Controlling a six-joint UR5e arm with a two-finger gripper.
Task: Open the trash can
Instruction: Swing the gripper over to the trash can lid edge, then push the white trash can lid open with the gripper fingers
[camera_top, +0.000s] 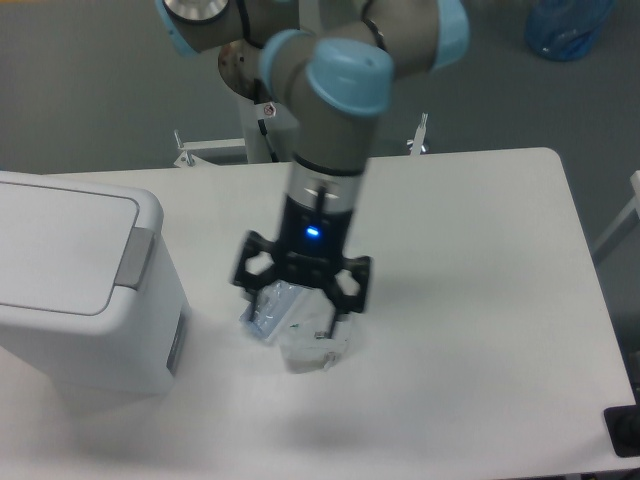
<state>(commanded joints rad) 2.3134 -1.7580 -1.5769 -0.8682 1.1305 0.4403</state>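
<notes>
The trash can (75, 285) is a large white box at the table's left edge, its flat lid down and its grey push tab (133, 258) on the right edge of the lid. My gripper (298, 298) hangs open above the middle of the table, to the right of the trash can and apart from it. Its fingers (245, 283) spread wide with nothing between them. It covers most of the clear bottle (272, 306) lying on the table beneath it.
A crumpled clear plastic piece (318, 348) lies just below the gripper beside the bottle. The arm's base column (270, 95) stands at the table's back edge. The white table (480, 300) stretches to the right.
</notes>
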